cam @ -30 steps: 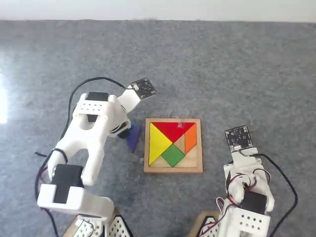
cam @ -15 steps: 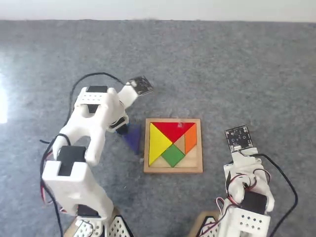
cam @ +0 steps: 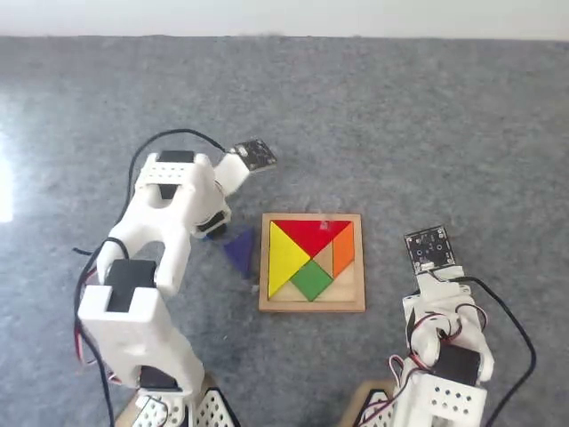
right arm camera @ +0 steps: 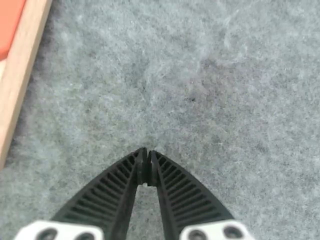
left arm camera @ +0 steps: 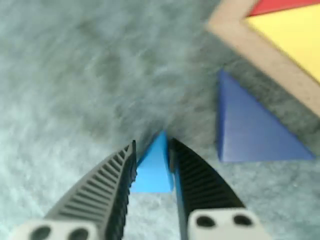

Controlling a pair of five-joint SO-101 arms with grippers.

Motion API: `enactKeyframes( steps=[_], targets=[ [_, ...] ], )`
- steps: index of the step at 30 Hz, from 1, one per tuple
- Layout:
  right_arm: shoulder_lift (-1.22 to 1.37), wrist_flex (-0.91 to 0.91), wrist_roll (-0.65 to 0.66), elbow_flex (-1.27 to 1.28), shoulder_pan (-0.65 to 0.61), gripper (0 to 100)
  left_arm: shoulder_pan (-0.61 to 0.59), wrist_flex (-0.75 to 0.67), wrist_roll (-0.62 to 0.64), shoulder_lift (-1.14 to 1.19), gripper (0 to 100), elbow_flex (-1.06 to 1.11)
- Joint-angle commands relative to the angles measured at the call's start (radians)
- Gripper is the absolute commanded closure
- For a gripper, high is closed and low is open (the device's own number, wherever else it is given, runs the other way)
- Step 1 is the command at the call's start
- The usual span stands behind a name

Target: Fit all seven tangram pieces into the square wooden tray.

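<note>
The square wooden tray holds a red triangle, a yellow triangle, a green square and an orange piece. Bare wood shows along its near side. A dark blue triangle lies on the mat just left of the tray, and in the left wrist view this dark blue triangle sits beside the tray corner. My left gripper is shut on a small light blue triangle, low over the mat. In the high view the left gripper sits left of the dark blue triangle. My right gripper is shut and holds nothing.
Grey felt mat covers the table, with wide free room beyond and to the right of the tray. The right arm sits folded near the front edge, right of the tray, whose edge and orange piece show in its wrist view.
The left arm has pulled back from over the dark blue triangle toward the upper left, uncovering that piece on the mat. The right arm has kept still.
</note>
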Motion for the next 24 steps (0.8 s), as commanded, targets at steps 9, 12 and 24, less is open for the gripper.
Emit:
enactKeyframes(
  steps=[9, 12, 24],
  targets=[
    [-0.013, 0.004, 0.0, 0.018, -0.008, 98.2, 0.037, 0.261, 0.33, -0.192, 83, -0.153],
    [-0.013, 0.004, 0.0, 0.018, -0.007, 98.2, 0.021, 0.221, 0.25, -0.18, 82, -0.133],
    [-0.012, 0.004, 0.0, 0.018, -0.012, 98.2, -0.126, 0.034, -0.35, -0.003, 82, -0.094]
  ],
)
